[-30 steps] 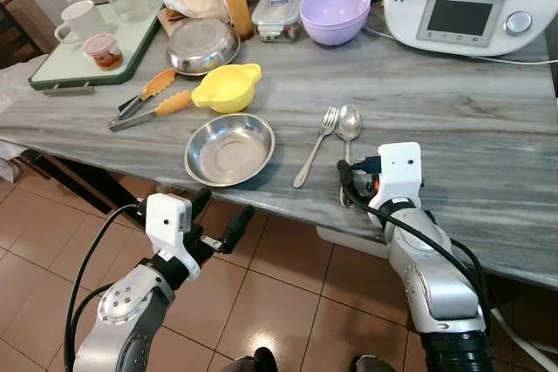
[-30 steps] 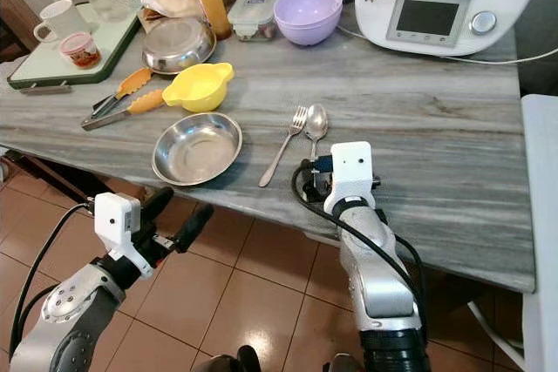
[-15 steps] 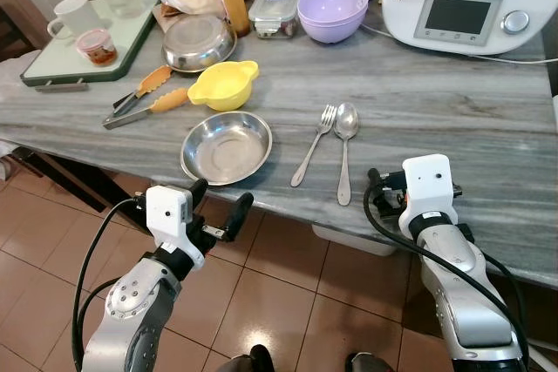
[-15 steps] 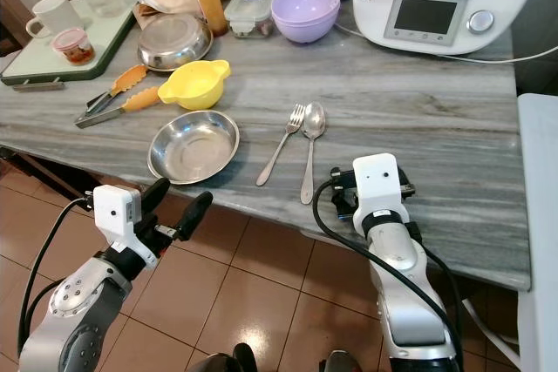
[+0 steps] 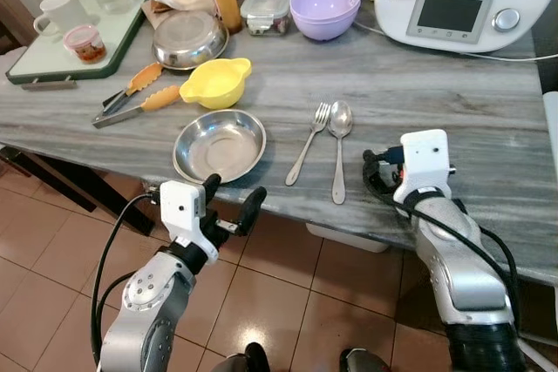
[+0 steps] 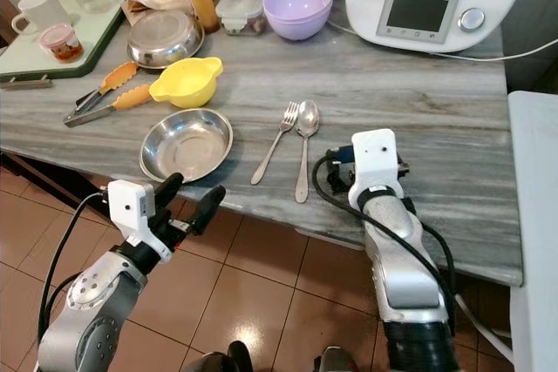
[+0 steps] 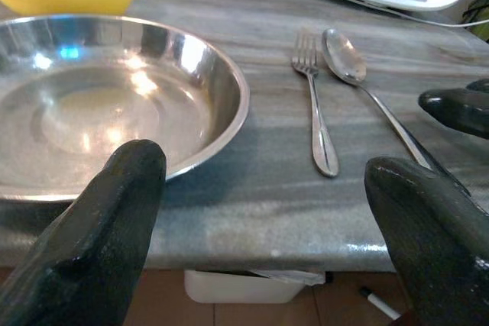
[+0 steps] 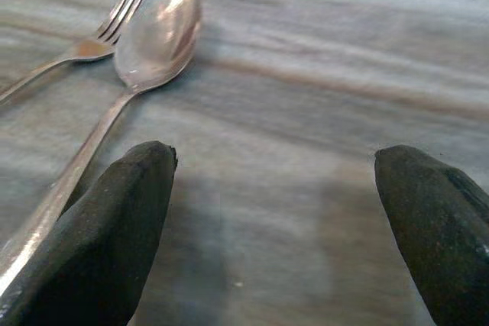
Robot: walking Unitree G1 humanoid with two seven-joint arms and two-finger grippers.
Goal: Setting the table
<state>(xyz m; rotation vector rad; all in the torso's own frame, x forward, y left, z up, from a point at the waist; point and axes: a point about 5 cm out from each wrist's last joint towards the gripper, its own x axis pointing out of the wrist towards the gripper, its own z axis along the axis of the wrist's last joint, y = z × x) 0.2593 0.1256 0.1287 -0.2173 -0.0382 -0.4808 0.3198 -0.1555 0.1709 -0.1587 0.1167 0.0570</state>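
A fork [image 5: 308, 142] and a spoon [image 5: 338, 150] lie side by side on the grey marble table [image 5: 488, 128], near its front edge. To their left sits a shallow steel bowl [image 5: 220, 145]. My right gripper [image 8: 283, 219] hovers low over the table just right of the spoon's handle [image 8: 69, 181], open and holding nothing. My left gripper [image 5: 231, 202] is open too, level with the table's front edge in front of the steel bowl [image 7: 99, 104].
Behind the steel bowl are a yellow bowl [image 5: 218, 83] and orange-handled tongs [image 5: 131, 102]. Farther back stand a second steel bowl [image 5: 187, 38], a purple bowl [image 5: 324, 6], a white kitchen machine [image 5: 453, 2] and a green tray [image 5: 52, 63] with a mug. Tiled floor lies below.
My right gripper has drawn off the spoon's handle to the right, leaving the spoon flat beside the fork. My left gripper has moved closer to the table's edge. The camera shifted slightly.
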